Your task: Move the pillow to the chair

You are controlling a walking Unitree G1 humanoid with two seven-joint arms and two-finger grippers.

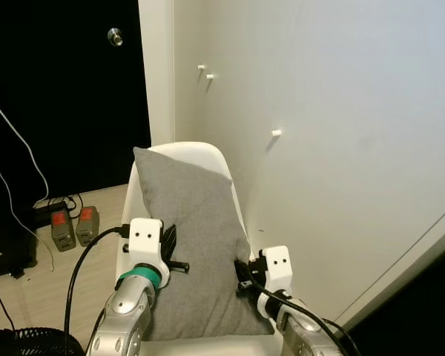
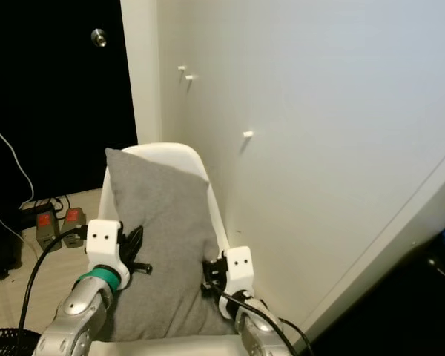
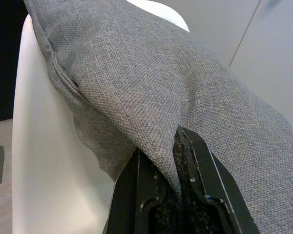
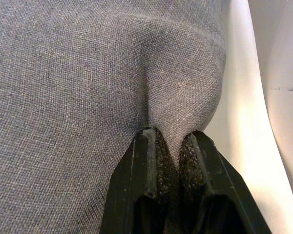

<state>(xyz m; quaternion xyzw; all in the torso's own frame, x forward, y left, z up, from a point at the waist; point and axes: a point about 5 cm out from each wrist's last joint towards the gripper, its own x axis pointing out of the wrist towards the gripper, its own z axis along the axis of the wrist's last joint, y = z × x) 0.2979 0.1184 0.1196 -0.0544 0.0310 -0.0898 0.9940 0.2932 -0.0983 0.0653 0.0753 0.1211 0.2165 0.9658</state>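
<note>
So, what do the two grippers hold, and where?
Both pinch the grey fabric pillow: left gripper at its left edge, right gripper at its right edge.

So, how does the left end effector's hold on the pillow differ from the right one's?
The left end effector pinches the gray pillow at its left edge; the right end effector pinches its right edge, lower and nearer the wall. Both are shut on a fold of fabric.
</note>
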